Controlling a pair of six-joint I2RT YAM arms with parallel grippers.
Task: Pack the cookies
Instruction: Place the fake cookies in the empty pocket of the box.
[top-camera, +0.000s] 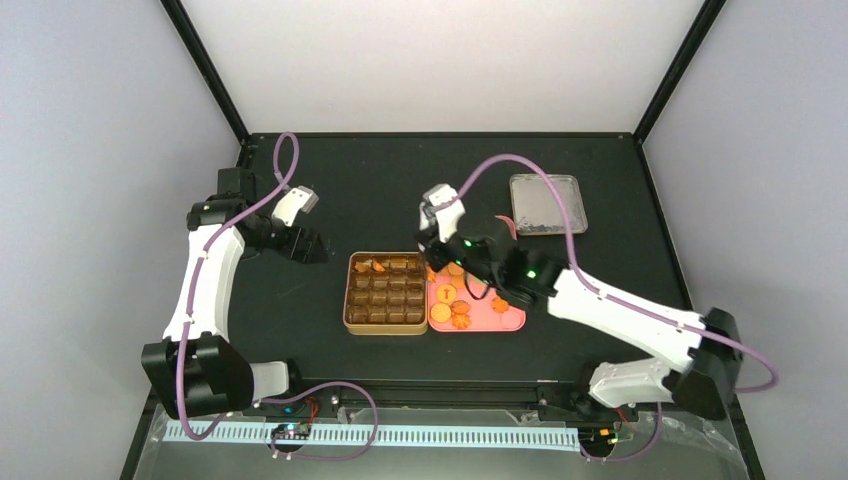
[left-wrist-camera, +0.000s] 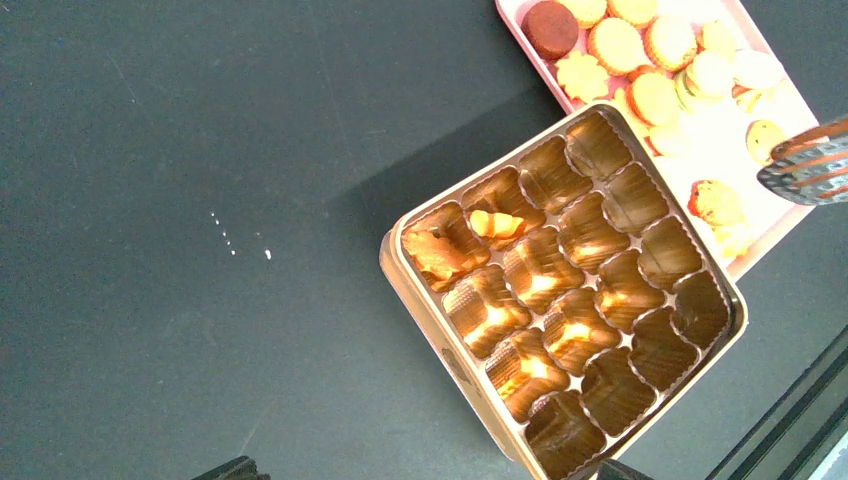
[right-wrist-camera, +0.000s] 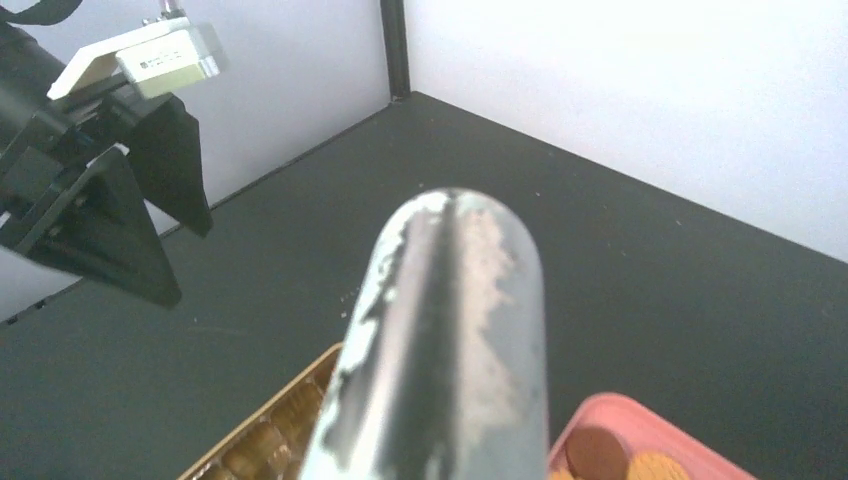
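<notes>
cookies (top-camera: 452, 306) are laid on the pink tray (top-camera: 512, 322), touching the tin's (top-camera: 347, 300) right side near the bench's middle; two are lodged in the tin's far-left cells. tongs (right-wrist-camera: 440, 340) are clenched in the right gripper (top-camera: 437, 240) over the tray's far end, so that arm is nearer. the left gripper (top-camera: 308, 245) is spread, empty, well left of the tin.

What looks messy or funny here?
A few tiny white specks, maybe crumbs, lie on the black table beside the tin. Inside the tin, one cookie seems to lean tilted in its compartment instead of lying flat.
</notes>
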